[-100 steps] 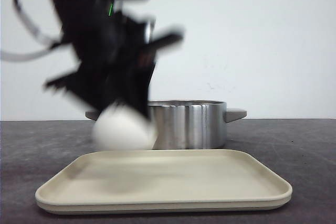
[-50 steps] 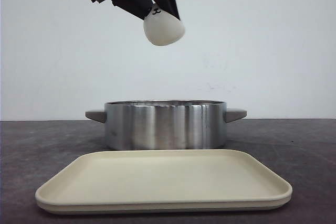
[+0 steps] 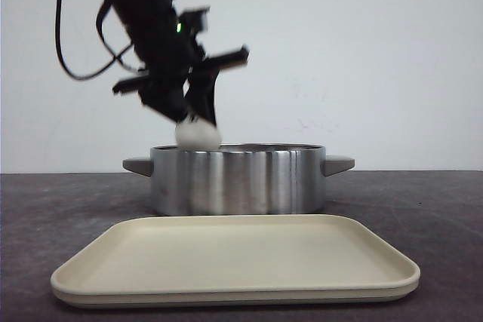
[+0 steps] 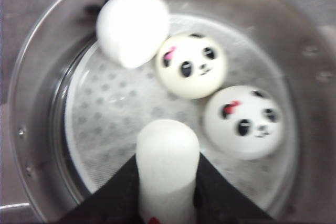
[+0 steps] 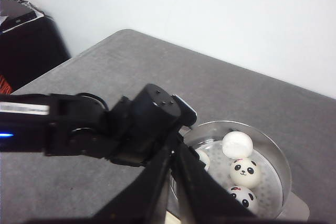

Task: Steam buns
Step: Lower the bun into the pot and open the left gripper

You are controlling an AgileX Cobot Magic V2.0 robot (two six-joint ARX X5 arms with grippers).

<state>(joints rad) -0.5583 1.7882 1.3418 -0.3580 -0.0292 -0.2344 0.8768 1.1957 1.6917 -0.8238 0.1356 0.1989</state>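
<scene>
My left gripper (image 3: pixel 195 120) is shut on a white bun (image 3: pixel 198 134) and holds it at the rim of the steel pot (image 3: pixel 256 180), on its left side. In the left wrist view the held bun (image 4: pixel 167 156) hangs over the pot's perforated steamer plate (image 4: pixel 115 119). Three buns lie on the plate: one turned face away (image 4: pixel 131 27) and two showing panda faces (image 4: pixel 191 65), (image 4: pixel 244 121). My right gripper (image 5: pixel 175 156) is shut and empty, high above the pot's near side, looking down on the left arm (image 5: pixel 105 124) and the buns (image 5: pixel 244 171).
A beige tray (image 3: pixel 234 262) lies on the dark table in front of the pot. The pot has side handles (image 3: pixel 338 164). A black box (image 5: pixel 26 35) stands past the table's far corner in the right wrist view.
The left gripper carried the bun from low by the tray up high above the pot, then came down to the pot's rim.
</scene>
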